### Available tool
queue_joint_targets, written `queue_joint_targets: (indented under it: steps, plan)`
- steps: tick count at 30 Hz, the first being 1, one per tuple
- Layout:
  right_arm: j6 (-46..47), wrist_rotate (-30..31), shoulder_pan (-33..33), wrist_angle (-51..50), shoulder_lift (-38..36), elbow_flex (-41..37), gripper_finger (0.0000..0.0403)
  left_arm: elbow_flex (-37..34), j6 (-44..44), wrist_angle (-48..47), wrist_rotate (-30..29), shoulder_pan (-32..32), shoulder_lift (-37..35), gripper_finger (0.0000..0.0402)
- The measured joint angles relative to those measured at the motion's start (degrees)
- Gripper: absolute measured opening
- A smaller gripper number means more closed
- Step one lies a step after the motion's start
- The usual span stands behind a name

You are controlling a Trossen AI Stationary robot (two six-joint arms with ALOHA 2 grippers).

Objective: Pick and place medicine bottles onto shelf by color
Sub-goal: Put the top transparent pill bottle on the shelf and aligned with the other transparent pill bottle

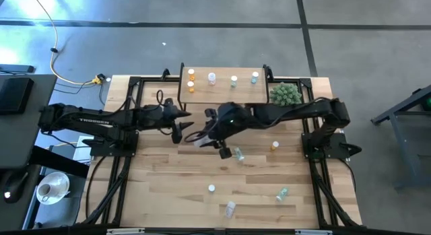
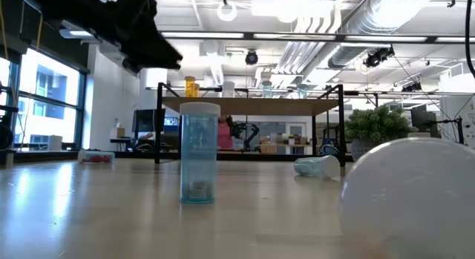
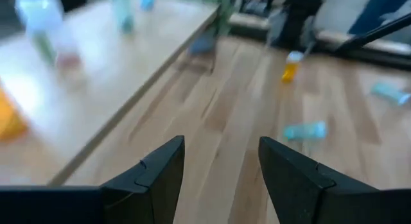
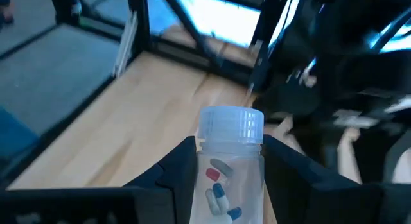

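Observation:
My right gripper [image 4: 228,153] is shut on a pale translucent medicine bottle [image 4: 226,179] with a white cap and red and blue pills inside, above the table's middle [image 1: 202,139], in front of the shelf [image 1: 222,92]. The shelf carries orange [image 1: 190,80], pale [image 1: 212,77], green [image 1: 234,80] and blue [image 1: 254,77] bottles, standing on their bases. My left gripper [image 3: 221,166] is open beside it, left of centre [image 1: 178,130], with nothing between its fingers. More bottles stand or lie on the tabletop [image 1: 237,153]. My right gripper pinches the bottle's body [image 4: 204,172] between its two fingers, one on each side, just below the white cap [image 4: 231,126]. The cap stands out past the fingertips. The bottle is lifted clear of the table.
A spiky green plant ball [image 1: 285,93] sits at the shelf's right end. On the table are an orange bottle [image 1: 275,146], a blue one standing [image 2: 199,155], and lying ones near the front [image 1: 230,208] [image 1: 282,193]. Black frame bars run along both table sides.

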Motion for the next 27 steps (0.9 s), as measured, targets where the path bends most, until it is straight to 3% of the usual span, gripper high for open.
queue_joint_targets:
  steps: [9, 19, 27]
  plan:
    - [1.86, -0.07, -0.02, 8.23, -2.21, 0.00, 0.0138, -6.37, 9.54, 25.11, 8.10, -2.56, 0.02, 0.0191]
    - [5.10, -0.06, -0.02, 13.14, -2.21, 0.00, 0.0138, -7.20, 14.45, 37.69, 9.27, -7.20, 1.70, 0.0191]
    - [7.04, -0.02, -0.02, 15.72, -1.18, 0.00, 0.0138, -7.09, 20.76, 49.58, 9.46, -10.67, 7.12, 0.0191]
